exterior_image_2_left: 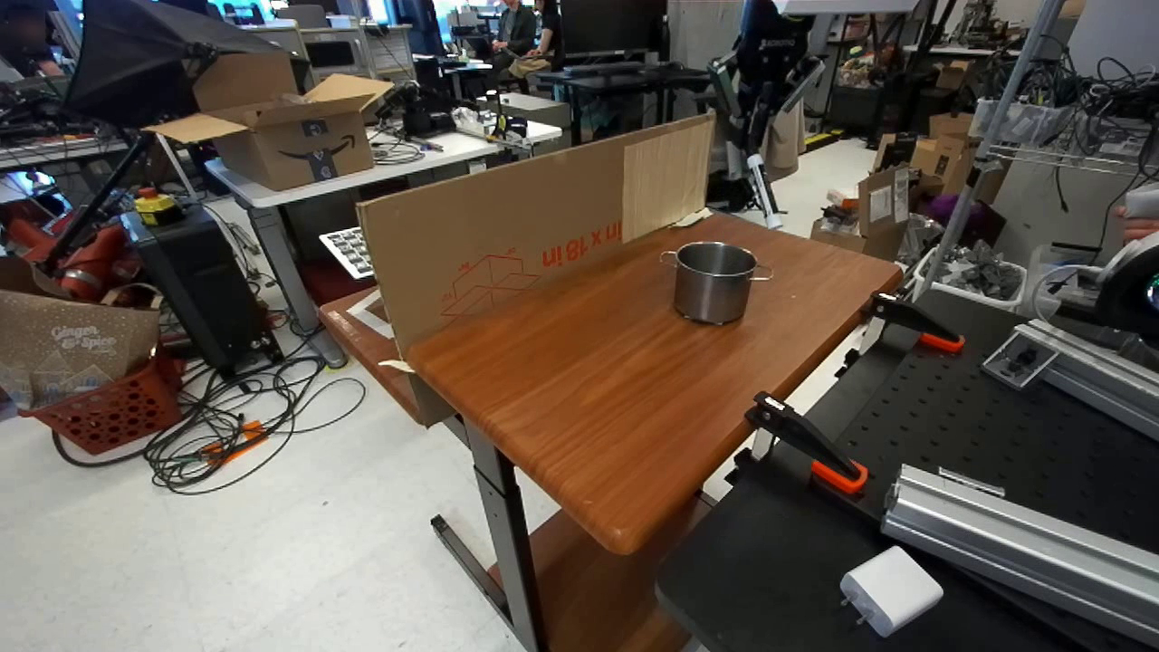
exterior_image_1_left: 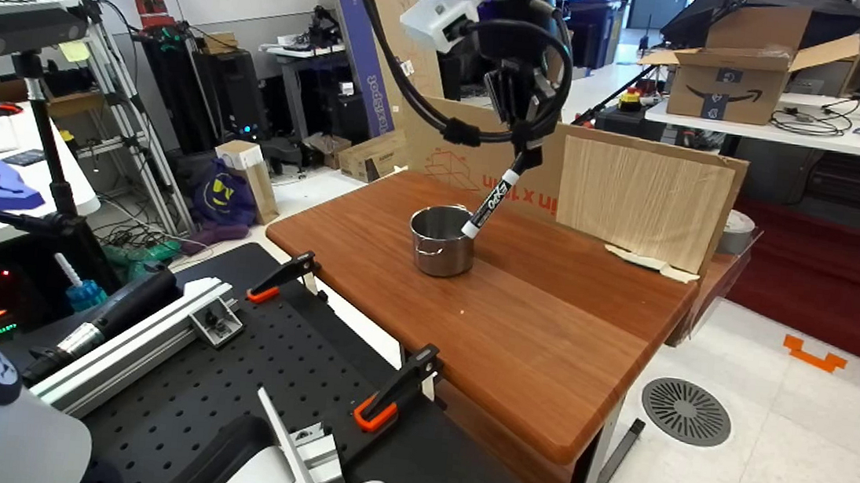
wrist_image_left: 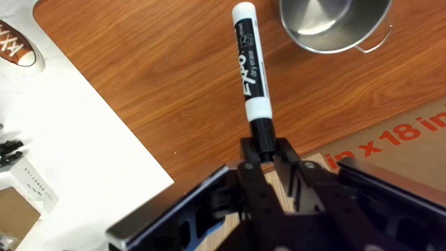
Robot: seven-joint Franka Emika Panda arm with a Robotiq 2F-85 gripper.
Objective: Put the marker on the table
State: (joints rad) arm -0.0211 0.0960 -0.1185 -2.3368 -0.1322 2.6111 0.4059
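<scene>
Marker [wrist_image_left: 252, 62] sits pinched by its black cap in my claw [wrist_image_left: 267, 150], jaws drawn together against both sides. I hold it tilted, white end downward, in the air over the reddish-brown bench [exterior_image_1_left: 538, 347]. My wrist view shows it beside the silver pot [wrist_image_left: 334, 31], apart from the rim. That pot stands upright on the bench, wire handles at its sides; a cardboard panel [exterior_image_2_left: 525, 226] rises along the bench's edge.

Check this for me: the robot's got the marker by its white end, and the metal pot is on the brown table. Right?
Not quite. The wrist view shows the gripper holding the marker by its black end instead. The metal pot is indeed on the brown table.
</scene>
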